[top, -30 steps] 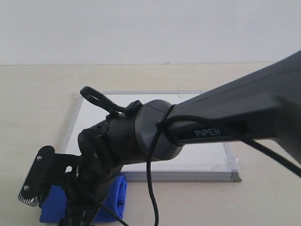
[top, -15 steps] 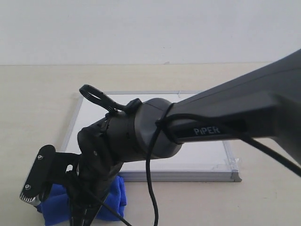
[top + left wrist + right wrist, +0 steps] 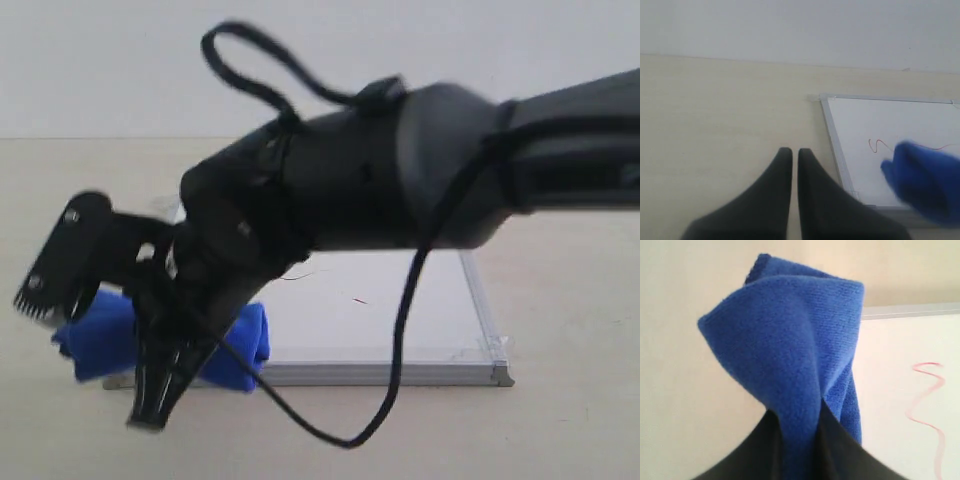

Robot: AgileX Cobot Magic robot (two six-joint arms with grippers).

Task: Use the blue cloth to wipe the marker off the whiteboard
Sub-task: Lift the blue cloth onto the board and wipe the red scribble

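The blue cloth (image 3: 790, 340) is pinched between the black fingers of my right gripper (image 3: 797, 440) and hangs off the table in a bunched fold. In the exterior view the cloth (image 3: 240, 345) hangs at the near left corner of the whiteboard (image 3: 400, 320), with the right gripper (image 3: 165, 370) reaching across from the right. The red marker squiggle (image 3: 927, 395) lies on the board just beside the cloth; its small dash (image 3: 357, 299) shows mid-board. My left gripper (image 3: 795, 152) is shut and empty over bare table, left of the whiteboard (image 3: 865, 120).
The beige table (image 3: 560, 300) surrounds the board, with a white wall behind. The right arm's big black body (image 3: 400, 170) and a looping cable (image 3: 400, 330) cover much of the board. A toothed black bracket (image 3: 55, 265) sticks out left of the cloth.
The right arm has risen and lifted the blue cloth off the table in front of the board, up to the board's near left corner. The left arm stays out of the exterior view.
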